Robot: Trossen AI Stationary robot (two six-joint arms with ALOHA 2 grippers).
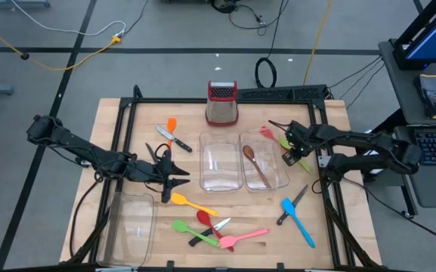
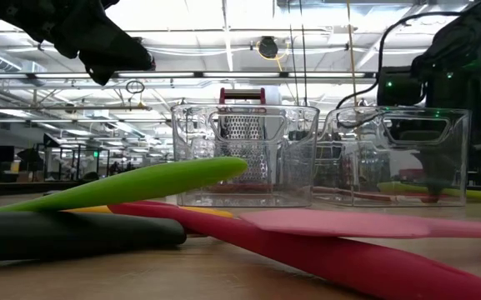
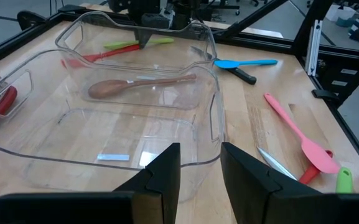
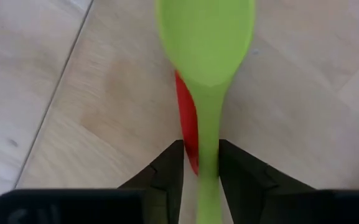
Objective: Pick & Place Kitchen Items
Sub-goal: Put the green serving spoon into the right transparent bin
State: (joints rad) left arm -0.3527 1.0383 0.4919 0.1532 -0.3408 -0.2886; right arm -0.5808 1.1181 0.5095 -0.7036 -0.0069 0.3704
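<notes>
Right pincer [image 4: 200,177], at the counter's [image 1: 354,227] right side beside the trays, closes its fingers on a light-green plastic spoon [image 4: 207,56] lying over one red utensil [image 4: 188,124]. Left pincer [image 3: 201,171] stands partly open, empty, before two clear plastic trays [image 3: 135,137]; one brown spoon [image 3: 135,84] lies inside the farther tray.

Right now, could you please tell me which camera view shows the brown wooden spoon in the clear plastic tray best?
The left wrist view: the brown wooden spoon lies in full through the clear plastic tray's wall. The high view shows it whole but small, in the right-hand tray. In the low view I cannot pick it out, and the right wrist view does not show it.
</notes>
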